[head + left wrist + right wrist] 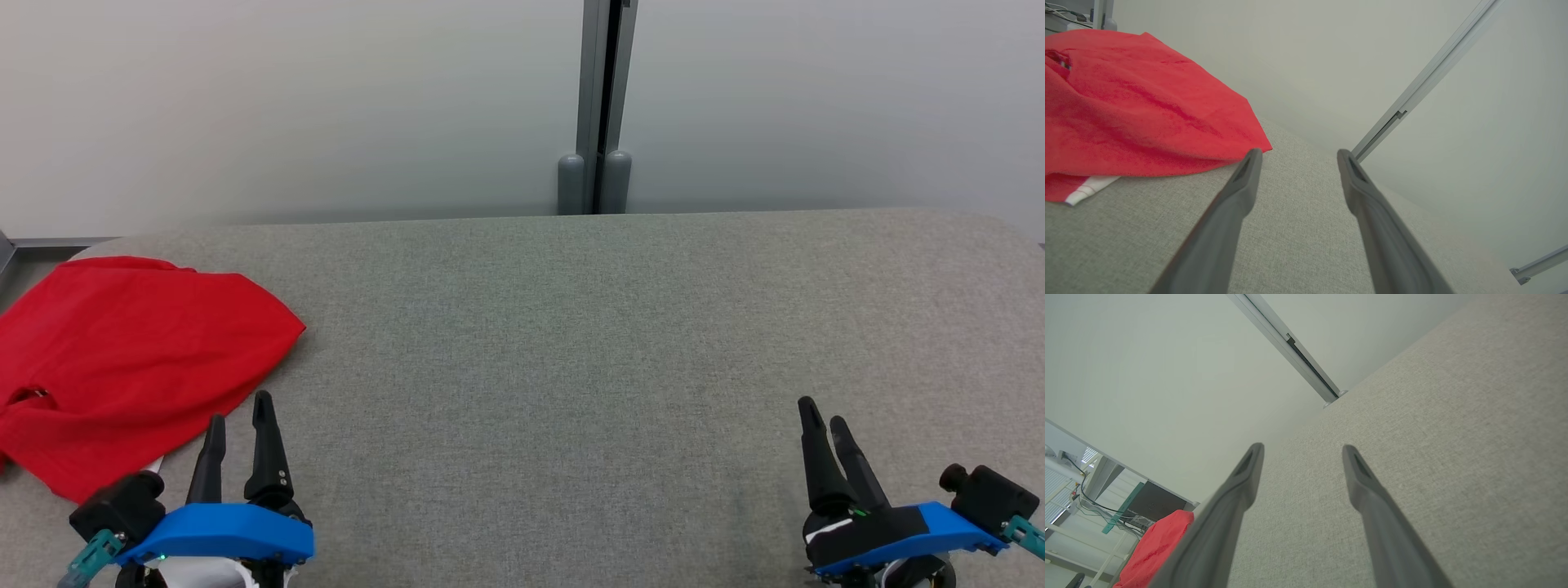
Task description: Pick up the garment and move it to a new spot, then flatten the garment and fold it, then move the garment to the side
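A red garment (131, 359) lies crumpled at the far left of the grey fabric table (571, 343), with a bit of white striped cloth peeking from under its near edge (1088, 188). My left gripper (237, 416) stands open at the lower left, its fingertips just short of the garment's near right edge and holding nothing. In the left wrist view the garment (1139, 106) fills the upper left, beside the left finger. My right gripper (820, 416) is open at the lower right, far from the garment (1155, 547), over bare table.
A pale wall with a grey vertical post (602, 106) rises behind the table's far edge. Beyond the table's left end, the right wrist view shows a desk with cables and dark equipment (1106, 498). The table's middle and right are bare fabric.
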{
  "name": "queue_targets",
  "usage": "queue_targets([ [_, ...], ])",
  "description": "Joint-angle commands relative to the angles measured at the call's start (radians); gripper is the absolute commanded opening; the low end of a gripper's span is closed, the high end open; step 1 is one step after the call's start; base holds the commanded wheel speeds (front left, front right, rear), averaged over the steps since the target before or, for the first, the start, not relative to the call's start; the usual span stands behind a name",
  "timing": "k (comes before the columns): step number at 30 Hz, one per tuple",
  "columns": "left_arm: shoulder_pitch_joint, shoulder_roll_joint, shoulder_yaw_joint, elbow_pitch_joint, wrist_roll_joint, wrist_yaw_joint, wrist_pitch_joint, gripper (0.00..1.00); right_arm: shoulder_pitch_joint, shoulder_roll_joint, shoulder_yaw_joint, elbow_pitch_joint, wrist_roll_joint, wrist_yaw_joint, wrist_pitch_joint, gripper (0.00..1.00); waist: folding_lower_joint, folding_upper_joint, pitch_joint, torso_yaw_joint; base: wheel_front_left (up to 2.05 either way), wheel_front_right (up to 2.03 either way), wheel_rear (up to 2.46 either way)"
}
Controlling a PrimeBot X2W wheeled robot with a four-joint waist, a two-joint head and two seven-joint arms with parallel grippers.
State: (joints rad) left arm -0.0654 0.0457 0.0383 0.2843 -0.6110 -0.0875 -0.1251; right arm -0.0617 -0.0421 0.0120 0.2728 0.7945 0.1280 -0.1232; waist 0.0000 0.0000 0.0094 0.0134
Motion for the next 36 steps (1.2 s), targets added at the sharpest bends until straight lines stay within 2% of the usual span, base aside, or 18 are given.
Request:
queue_targets([
  [1,-0.026,0.006,-0.004,-0.004,0.026,0.004,-0.008,1.00,-0.011,-0.008,0.003,-0.007,-0.022,0.003,-0.009,1.00,0.0000,0.0000,0.000,0.000,0.00,0.00,0.00],
  [36,-0.037,0.006,-0.031,0.085,0.359,0.021,-0.092,1.00,0.003,-0.011,0.043,0.021,-0.328,0.003,-0.095,1.00,0.0000,0.0000,-0.006,0.006,0.00,0.00,0.00],
])
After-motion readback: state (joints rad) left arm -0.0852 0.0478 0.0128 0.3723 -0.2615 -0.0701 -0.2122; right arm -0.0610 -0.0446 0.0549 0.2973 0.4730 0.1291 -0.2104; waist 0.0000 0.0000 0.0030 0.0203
